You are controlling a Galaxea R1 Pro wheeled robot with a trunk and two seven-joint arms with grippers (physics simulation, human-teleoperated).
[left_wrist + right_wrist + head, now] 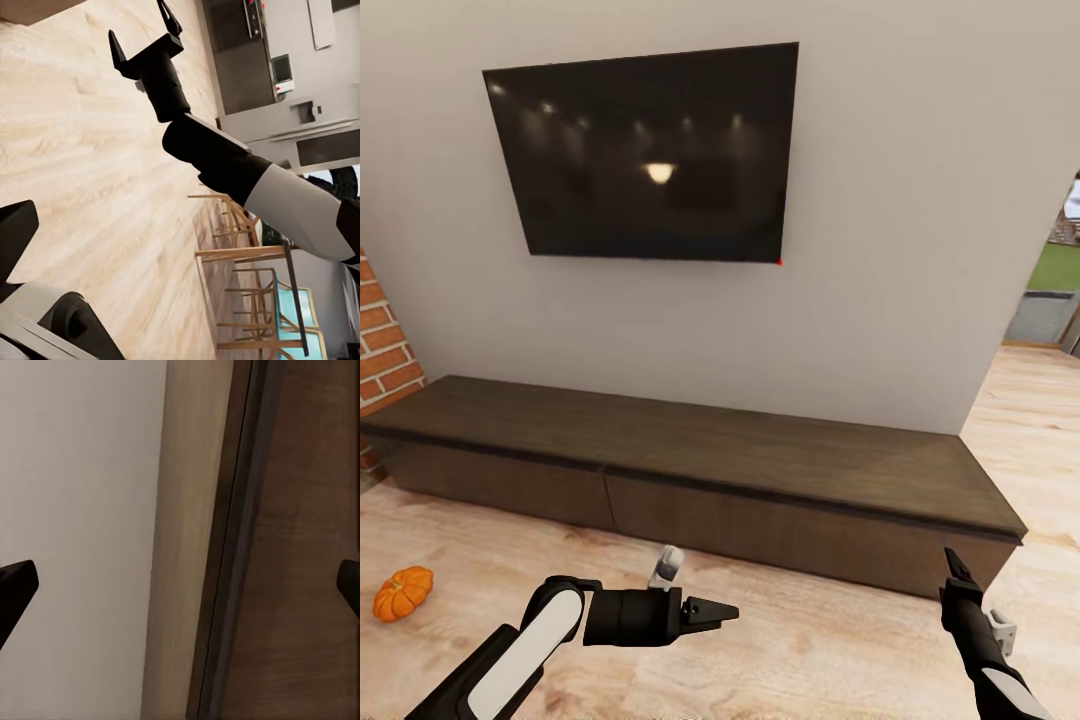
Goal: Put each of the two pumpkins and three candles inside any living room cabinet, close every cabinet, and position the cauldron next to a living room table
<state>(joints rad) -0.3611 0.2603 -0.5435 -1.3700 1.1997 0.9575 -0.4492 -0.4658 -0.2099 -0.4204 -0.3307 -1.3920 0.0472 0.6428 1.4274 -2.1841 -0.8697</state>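
Note:
The cabinet (690, 450) stands against the wall, long, low and dark brown, with its front panels flush. One orange pumpkin (402, 592) lies on the wooden floor at the left, in front of the cabinet's left end. My left gripper (715, 610) hovers low over the floor before the cabinet's middle, pointing right; its finger (15, 232) sits at the frame edge, open and empty. My right gripper (957, 568) points up at the cabinet's right end, fingers spread with nothing between them (139, 22). Its wrist view looks closely at the cabinet's front (300, 555). Candles and cauldron are out of view.
A black TV (640, 150) hangs on the wall above the cabinet. A brick wall (385, 350) borders the left, and a doorway (1050, 290) opens at the right. Wooden chairs (247, 300) and kitchen units (285, 75) stand beyond the right arm.

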